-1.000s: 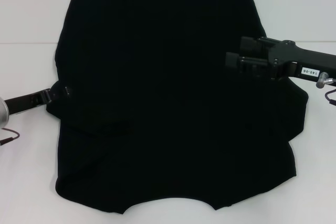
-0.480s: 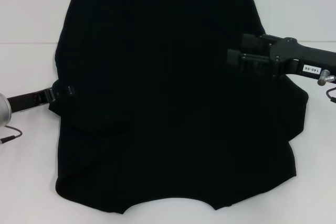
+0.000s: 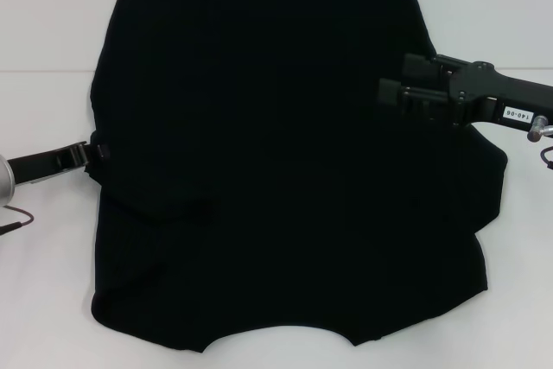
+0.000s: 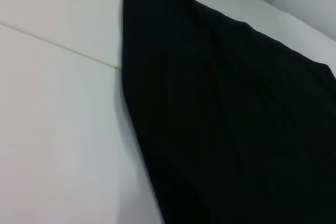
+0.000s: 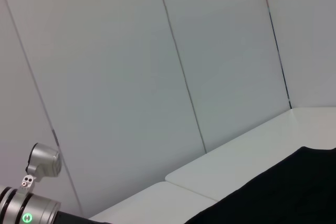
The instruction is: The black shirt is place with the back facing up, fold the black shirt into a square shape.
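The black shirt [image 3: 276, 153] lies spread flat over most of the white table [image 3: 43, 32]; it also fills much of the left wrist view [image 4: 236, 119] and shows as a corner in the right wrist view [image 5: 278, 192]. A fold of cloth bunches near its left side [image 3: 173, 209]. My left gripper [image 3: 97, 155] sits low at the shirt's left edge, its tips lost against the black cloth. My right gripper [image 3: 397, 79] hovers over the shirt's right side, open, with nothing between its fingers.
Bare white table borders the shirt on the left [image 3: 43, 283] and right [image 3: 518, 283]. A seam line crosses the tabletop [image 4: 58, 43]. White wall panels [image 5: 157, 66] stand behind, and a silver arm joint [image 5: 31, 182] shows in the right wrist view.
My right gripper has stayed almost still over the shirt. My left gripper has pulled back a little toward the shirt's left edge.
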`<state>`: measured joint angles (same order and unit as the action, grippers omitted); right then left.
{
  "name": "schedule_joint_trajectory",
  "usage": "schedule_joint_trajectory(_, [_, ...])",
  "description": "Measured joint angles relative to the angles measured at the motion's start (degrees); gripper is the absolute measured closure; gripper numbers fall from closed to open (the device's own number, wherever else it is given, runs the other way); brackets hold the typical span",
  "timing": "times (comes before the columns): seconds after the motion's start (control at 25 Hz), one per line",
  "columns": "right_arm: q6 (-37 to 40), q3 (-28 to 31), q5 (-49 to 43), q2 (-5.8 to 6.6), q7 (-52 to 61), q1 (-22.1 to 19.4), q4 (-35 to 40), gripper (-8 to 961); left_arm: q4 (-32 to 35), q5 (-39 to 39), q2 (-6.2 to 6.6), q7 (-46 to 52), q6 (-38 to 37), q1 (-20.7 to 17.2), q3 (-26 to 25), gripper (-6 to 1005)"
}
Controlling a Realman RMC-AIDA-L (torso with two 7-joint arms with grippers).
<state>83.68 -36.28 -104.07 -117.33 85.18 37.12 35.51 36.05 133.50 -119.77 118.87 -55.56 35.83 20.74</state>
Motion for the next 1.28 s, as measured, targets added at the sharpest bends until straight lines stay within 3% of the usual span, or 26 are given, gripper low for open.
schedule_joint_trajectory(0.24, [0.0, 0.0, 0.0, 0.00, -0.1, 0.0, 0.0, 100, 0.2, -0.2, 0.14, 0.6, -1.7, 0.5, -0.1, 669])
schedule_joint_trajectory(0.4, [-0.1, 0.0, 0.0, 0.01, -0.2, 0.0, 0.0, 101, -0.4, -0.5, 0.25, 2.0, -1.9, 2.2, 0.3, 901])
schedule_joint_trajectory(0.6, [-0.1, 0.0, 0.0, 0.07, -0.3, 0.0, 0.0, 100, -2.1, -0.5, 0.25, 2.3, -1.2, 4.5, 0.4, 983])
schedule_joint_trajectory(0.88, [-0.1, 0.1, 0.0, 0.12, -0.3, 0.0, 0.0, 99, -4.3, -0.6, -0.25, 1.6, 0.6, 7.3, 0.5, 908])
schedule_joint_trajectory(1.04, [-0.1, 0.1, 0.0, 0.17, -0.3, 0.0, 0.0, 100, -5.0, -0.9, -1.78, 1.2, 3.6, 8.6, 0.5, 845])
schedule_joint_trajectory(1.28, [-0.4, 0.1, 0.0, 0.29, -0.2, -0.1, 0.0, 101, -7.6, -3.2, -1.96, 1.1, 4.2, 10.0, 0.5, 720])
